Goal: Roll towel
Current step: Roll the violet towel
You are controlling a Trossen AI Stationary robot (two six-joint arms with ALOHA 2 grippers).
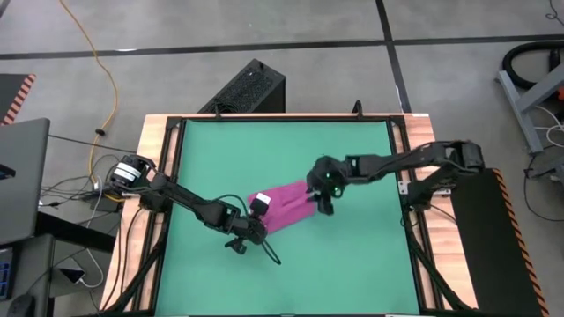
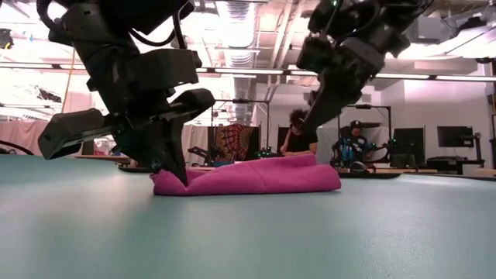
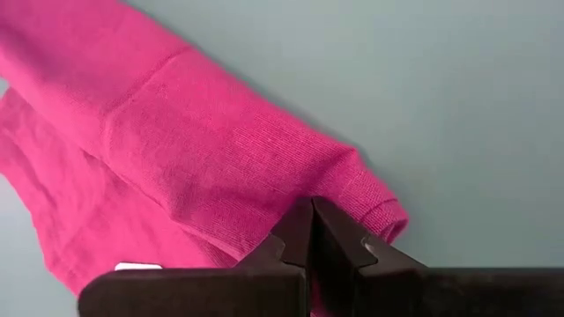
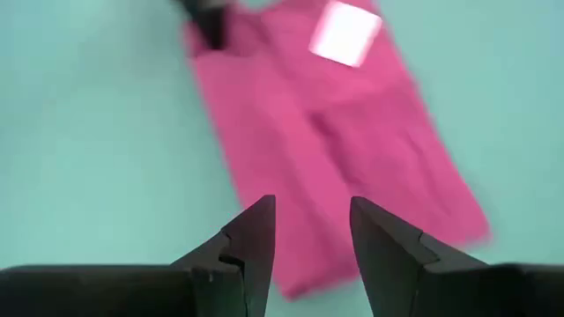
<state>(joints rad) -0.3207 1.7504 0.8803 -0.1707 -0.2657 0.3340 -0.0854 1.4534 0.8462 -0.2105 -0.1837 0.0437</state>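
The magenta towel (image 1: pixel 286 208) lies on the green mat (image 1: pixel 352 264) as a long, low folded bundle (image 2: pixel 256 175), its white tag (image 3: pixel 137 266) at one edge. My left gripper (image 1: pixel 251 222) is shut, its tips down on the towel's left end (image 2: pixel 172 177). My right gripper (image 1: pixel 322 199) hangs open in the air above the towel's right end (image 2: pixel 318 108), fingers slanting down, nothing between them (image 4: pixel 313 231). My left gripper sets its shut fingertips (image 3: pixel 314 216) on the thick folded part of the towel near its left end (image 3: pixel 291 189), slanting down from the table's left. Whether any cloth is caught between the tips I cannot tell. The towel lies flat on the mat.
A black frame (image 1: pixel 159 176) runs around the mat. A black box (image 1: pixel 251 88) stands beyond the far edge. In the low view, people sit at desks (image 2: pixel 298 132) in the room behind. Bare mat (image 1: pixel 291 150) lies all around the towel.
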